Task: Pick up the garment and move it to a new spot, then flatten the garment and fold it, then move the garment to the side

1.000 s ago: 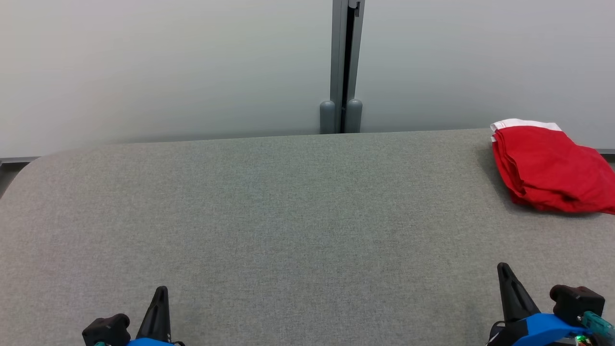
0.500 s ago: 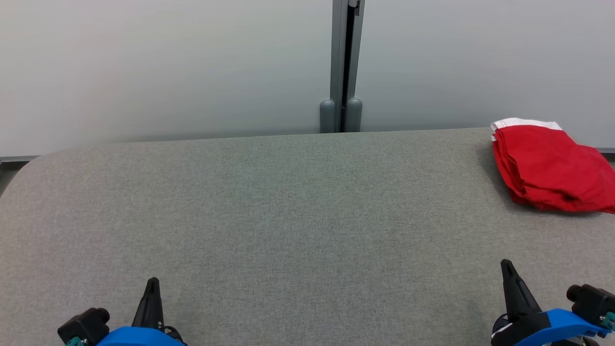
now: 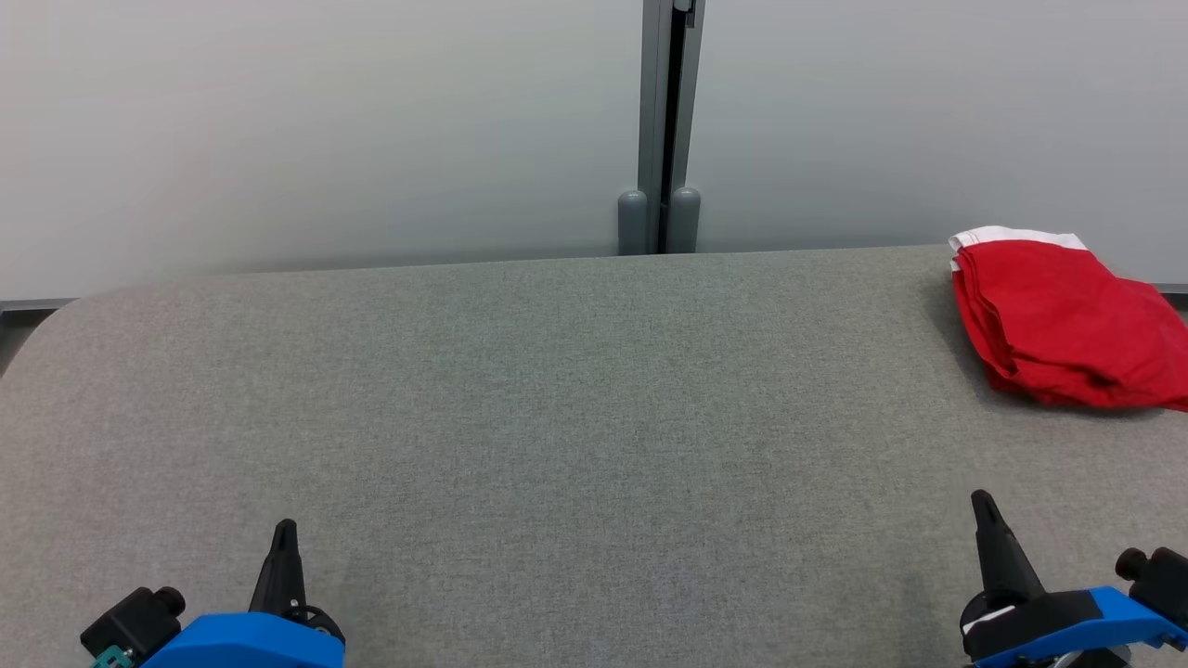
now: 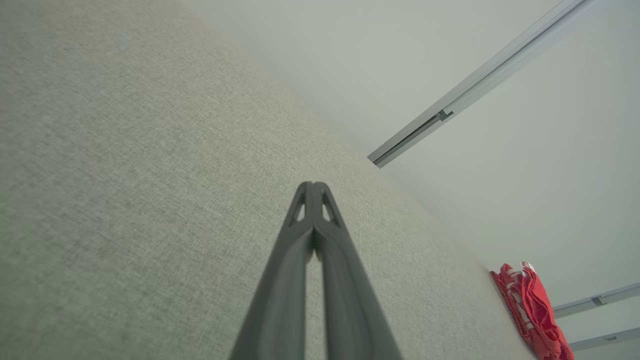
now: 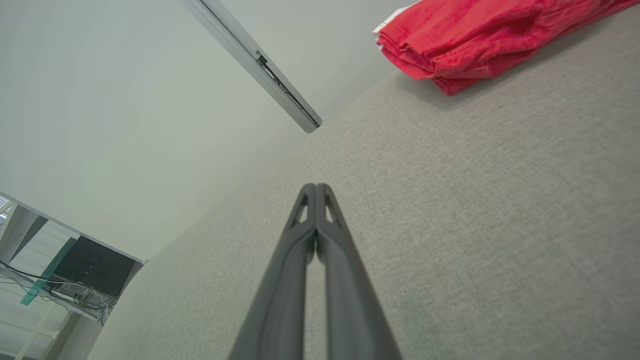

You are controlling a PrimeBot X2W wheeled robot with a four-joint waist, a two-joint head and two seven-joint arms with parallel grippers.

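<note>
The red garment point(image 3: 1058, 320), folded with a white edge at its far end, lies at the far right of the grey table point(image 3: 557, 417). The same garment point(image 5: 480, 35) fills the upper right of the right wrist view, and it appears small as the garment point(image 4: 532, 310) at the lower right of the left wrist view. My left gripper point(image 3: 283, 533) hovers shut and empty over the near left of the table, its tips point(image 4: 312, 186) pressed together. At the near right my right gripper point(image 3: 982, 506) is shut too and holds nothing, well short of the garment, its tips point(image 5: 316, 187) closed.
A pale wall with a grey vertical post point(image 3: 661, 130) stands right behind the table's far edge. The table's left far corner point(image 3: 56, 320) is rounded. A shelf with a dark box and cables point(image 5: 75, 275) stands off beyond the table's left end.
Both grippers have drifted outward and slightly forward: the left one to the left, the right one to the right. The garment has stayed where it lay.
</note>
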